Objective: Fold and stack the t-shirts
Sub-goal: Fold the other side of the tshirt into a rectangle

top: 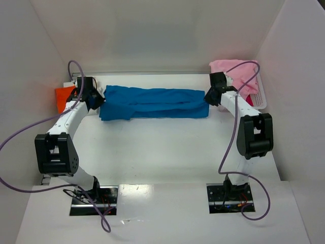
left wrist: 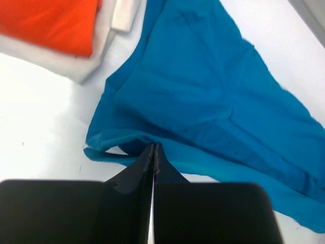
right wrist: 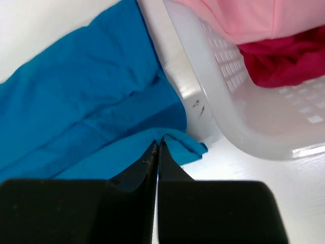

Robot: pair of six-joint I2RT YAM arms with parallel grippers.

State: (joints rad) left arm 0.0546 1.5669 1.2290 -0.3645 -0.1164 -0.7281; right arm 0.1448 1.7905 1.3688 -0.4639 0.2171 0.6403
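Along far bench edge: large bright blue cotton tee (top: 152,103), long axis left-right. Its left end pinched in closed left claw (left wrist: 153,150), right end in closed right claw (right wrist: 158,147) (each arm nearest own end).

A white perforated plastic basket (right wrist: 238,114) sits at the far right corner of the flat white desk (top: 162,152), beside plain white walls (top: 167,35)
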